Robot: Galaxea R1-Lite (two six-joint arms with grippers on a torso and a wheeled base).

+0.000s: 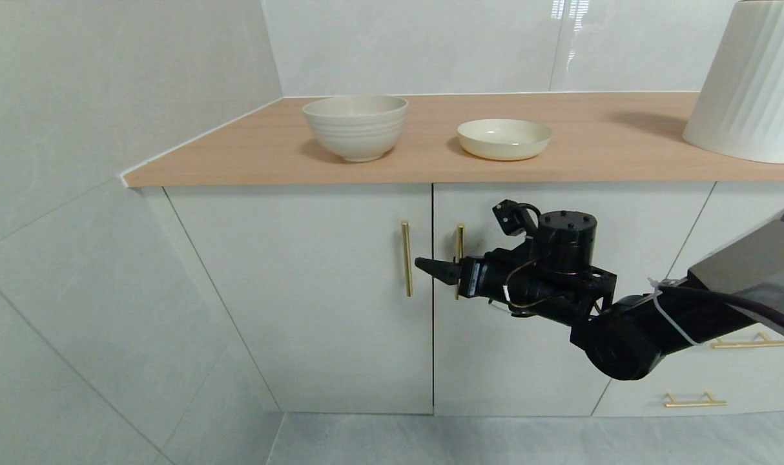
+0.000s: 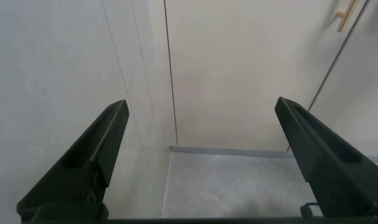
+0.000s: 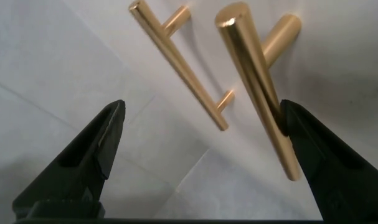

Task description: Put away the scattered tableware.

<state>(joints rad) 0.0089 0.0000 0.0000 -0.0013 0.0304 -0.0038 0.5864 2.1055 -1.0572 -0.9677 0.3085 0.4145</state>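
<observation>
**Right tool at the cupboard handles, bowls up top**

Up on the bench (image 1: pixel 598 139) the tableware sits untouched. There's a large ribbed bowl (image 1: pixel 355 126) toward the left end, close to the front edge. A shallow dish (image 1: pixel 504 137) is to its right, apart from it and also near the front edge. A tall white ribbed vessel (image 1: pixel 750 84) stands at the bench's right end.

Down below, it's all happening at the cupboard. The right tool (image 1: pixel 440 270) is level with the two upright gold handles. Its tip pokes across the seam between the left door (image 1: pixel 301 297) and the right door (image 1: pixel 515 361). Fingers apart, nothing gripped!

From the right wrist, the right door's handle (image 3: pixel 257 87) lies in the gap, hard up by one finger (image 3: pixel 344 180). Whether metal meets pad, I can't tell. The left door's handle (image 1: pixel 405 258) is a little further off, past the tip. Both doors look shut.

The left tool (image 2: pixel 202 104) is low down, fingers wide apart and holding nothing. It faces a plain cabinet panel (image 2: pixel 251 74) and the grey floor (image 2: pixel 238 180).

Two gold drawer handles (image 1: pixel 747 342) show at the lower right of the cupboard front.
</observation>
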